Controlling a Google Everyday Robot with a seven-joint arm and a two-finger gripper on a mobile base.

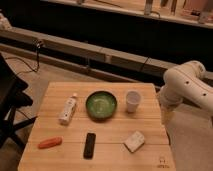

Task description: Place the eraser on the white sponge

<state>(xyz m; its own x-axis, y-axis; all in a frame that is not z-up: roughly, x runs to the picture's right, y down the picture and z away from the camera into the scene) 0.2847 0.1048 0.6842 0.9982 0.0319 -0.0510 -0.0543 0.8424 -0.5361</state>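
Note:
The eraser [89, 145] is a flat black bar lying on the wooden table [115, 130] near its front edge, left of centre. The white sponge [134, 141] is an off-white block lying to the right of the eraser, a hand's width away. My gripper [165, 116] hangs at the end of the white arm [186, 85] just off the table's right edge, level with the white paper cup and well above and to the right of the sponge. It holds nothing that I can see.
A green bowl [101, 104] sits mid-table with a white paper cup [132, 100] to its right and a white bottle [68, 109] lying to its left. An orange carrot [49, 143] lies at the front left. A dark chair [11, 107] stands left of the table.

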